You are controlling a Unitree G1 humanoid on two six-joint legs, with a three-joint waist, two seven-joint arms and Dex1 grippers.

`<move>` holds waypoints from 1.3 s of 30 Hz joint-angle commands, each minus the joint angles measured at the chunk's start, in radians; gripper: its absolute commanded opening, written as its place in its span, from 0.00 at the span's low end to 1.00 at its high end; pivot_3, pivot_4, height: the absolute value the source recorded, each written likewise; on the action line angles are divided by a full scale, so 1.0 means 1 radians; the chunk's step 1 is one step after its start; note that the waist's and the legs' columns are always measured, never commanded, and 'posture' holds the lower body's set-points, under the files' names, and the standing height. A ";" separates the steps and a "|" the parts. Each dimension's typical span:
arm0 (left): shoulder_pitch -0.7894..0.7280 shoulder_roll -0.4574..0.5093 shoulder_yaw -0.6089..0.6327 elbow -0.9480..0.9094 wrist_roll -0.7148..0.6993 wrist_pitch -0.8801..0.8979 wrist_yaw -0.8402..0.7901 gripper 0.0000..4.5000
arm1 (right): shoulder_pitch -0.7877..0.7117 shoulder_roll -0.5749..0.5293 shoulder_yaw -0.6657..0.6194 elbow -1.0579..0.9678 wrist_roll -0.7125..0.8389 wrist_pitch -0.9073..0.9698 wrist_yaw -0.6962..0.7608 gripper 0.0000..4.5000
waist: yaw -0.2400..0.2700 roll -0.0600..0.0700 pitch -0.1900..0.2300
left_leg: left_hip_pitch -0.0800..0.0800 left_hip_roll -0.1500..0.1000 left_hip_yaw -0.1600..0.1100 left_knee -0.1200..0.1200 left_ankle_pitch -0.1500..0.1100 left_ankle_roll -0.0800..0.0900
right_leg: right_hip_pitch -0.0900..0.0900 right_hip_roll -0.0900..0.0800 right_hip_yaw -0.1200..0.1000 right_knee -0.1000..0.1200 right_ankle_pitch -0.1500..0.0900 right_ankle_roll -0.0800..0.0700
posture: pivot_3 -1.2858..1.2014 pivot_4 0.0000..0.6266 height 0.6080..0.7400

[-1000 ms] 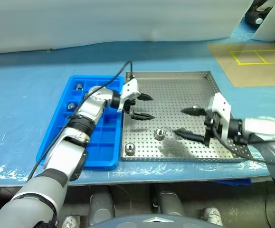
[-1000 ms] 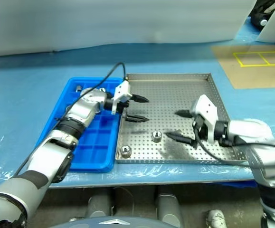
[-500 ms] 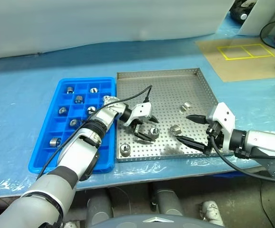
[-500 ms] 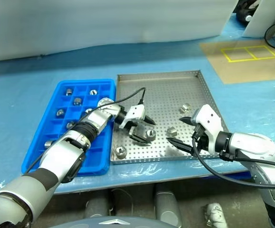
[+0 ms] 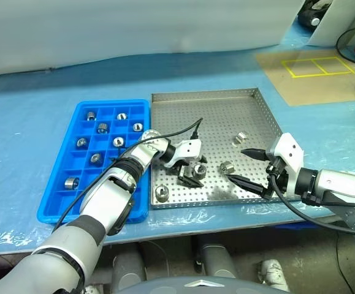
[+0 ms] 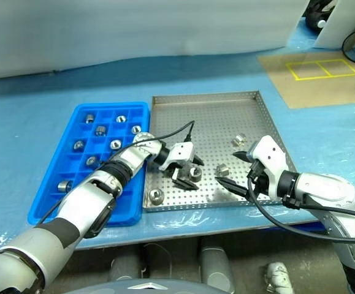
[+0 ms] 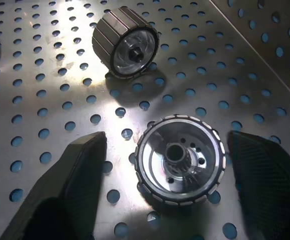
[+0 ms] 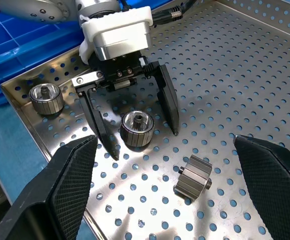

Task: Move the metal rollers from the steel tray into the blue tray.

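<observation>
Step in hand: picking one roller off the steel tray with the left gripper.
Left claw: set down at the lower middle of the head view, fingers partly spread, one on each side of an upright roller; the wrist views show a gap on both sides, so it straddles the roller and does not pinch it.
Right claw: the right gripper hangs at the lower right of the frame above the tray floor, spread wide and holding nothing.
Rollers in the steel tray: four by my count. The straddled one; one lying on its side just beside it; one further toward the tray's right side; one upright near the lower left corner.
Blue tray: the blue tray lies just left of the steel tray, their rims close together; eight rollers sit in separate compartments, for instance, and the lower cells are free.
How to do it well: I judge the fingers should close evenly with the roller centred between them, so that the ribbed side is caught squarely and the roller does not tip or skate on the perforated floor.
Watch for: the neighbouring roller on its side is near enough to be nudged.
After the grip: lift straight up clear of the low rim before swinging left to a free cell.
</observation>
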 commanded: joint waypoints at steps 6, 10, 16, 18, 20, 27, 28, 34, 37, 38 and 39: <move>0.000 0.007 0.035 -0.004 -0.015 0.009 0.002 0.58 | -0.019 -0.013 0.017 -0.004 -0.014 -0.042 -0.006 1.00 | 0.000 0.000 0.000 | 0.000 0.000 0.000 0.000 0.000 0.000 | 0.000 0.000 0.000 0.000 0.000 0.000 | 0.29 0.24 1.00; -0.011 0.015 0.061 -0.026 -0.023 0.007 0.043 0.44 | -0.037 -0.016 0.036 0.016 -0.023 -0.059 0.004 1.00 | 0.001 0.000 0.000 | 0.000 0.000 0.000 -0.001 0.000 0.000 | 0.000 0.000 0.000 0.000 0.001 -0.002 | 0.30 0.24 1.00; -0.046 0.024 0.179 -0.136 -0.142 0.107 0.052 0.44 | -0.092 -0.017 0.092 0.075 -0.042 -0.097 0.030 1.00 | 0.004 0.000 0.000 | -0.001 0.000 0.000 0.000 0.000 0.000 | 0.000 0.000 0.000 0.000 0.003 -0.005 | 0.32 0.24 1.00; -0.033 0.053 0.205 -0.214 -0.170 0.127 0.059 0.44 | -0.121 -0.013 0.121 0.098 -0.051 -0.113 0.043 1.00 | 0.004 0.000 0.000 | -0.001 0.000 0.000 -0.001 0.000 0.000 | 0.000 0.000 -0.001 0.000 0.003 -0.005 | 0.33 0.24 1.00; 0.001 0.088 0.222 -0.303 -0.191 0.156 0.062 0.44 | -0.148 -0.008 0.149 0.125 -0.061 -0.130 0.054 1.00 | 0.002 0.000 0.000 | 0.000 0.001 0.000 -0.001 0.000 0.000 | -0.001 0.000 -0.001 0.000 0.003 -0.005 | 0.34 0.24 1.00; 0.188 0.275 0.329 -0.605 -0.260 0.309 0.162 0.44 | -0.313 0.054 0.303 0.289 -0.120 -0.215 0.127 1.00 | 0.005 0.000 0.000 | 0.000 0.002 0.000 -0.004 0.001 -0.002 | -0.004 0.001 -0.001 0.002 0.003 -0.006 | 0.41 0.24 1.00; 0.206 0.292 0.338 -0.640 -0.271 0.334 0.174 0.44 | -0.333 0.060 0.317 0.313 -0.130 -0.228 0.140 1.00 | 0.011 0.000 0.000 | -0.001 0.002 0.000 -0.004 0.002 -0.003 | -0.005 0.001 -0.002 0.003 0.003 -0.006 | 0.41 0.24 1.00; 0.445 0.444 0.412 -0.986 -0.354 0.500 0.203 0.44 | -0.481 0.129 0.415 0.489 -0.187 -0.319 0.241 1.00 | 0.059 0.001 0.000 | -0.002 0.002 0.000 -0.004 0.002 -0.003 | -0.006 -0.001 -0.002 0.003 0.003 -0.006 | 0.48 0.24 1.00; 0.547 0.511 0.452 -1.130 -0.395 0.582 0.235 0.44 | -0.529 0.168 0.450 0.553 -0.210 -0.356 0.284 1.00 | 0.071 0.001 0.000 | -0.002 0.004 0.000 -0.007 0.002 -0.004 | -0.007 -0.001 -0.004 0.004 0.003 -0.007 | 0.50 0.24 1.00; 0.573 0.529 0.469 -1.160 -0.410 0.607 0.245 0.44 | -0.544 0.181 0.459 0.575 -0.218 -0.368 0.296 1.00 | 0.081 0.001 0.001 | -0.002 0.004 0.000 -0.008 0.003 -0.005 | -0.007 0.000 -0.005 0.004 0.002 -0.008 | 0.51 0.24 1.00; 0.590 0.541 0.478 -1.183 -0.421 0.626 0.253 0.44 | -0.552 0.190 0.463 0.592 -0.224 -0.379 0.306 1.00 | 0.090 0.001 0.001 | -0.002 0.005 0.000 -0.008 0.003 -0.006 | -0.007 0.000 -0.006 0.004 0.002 -0.008 | 0.52 0.24 1.00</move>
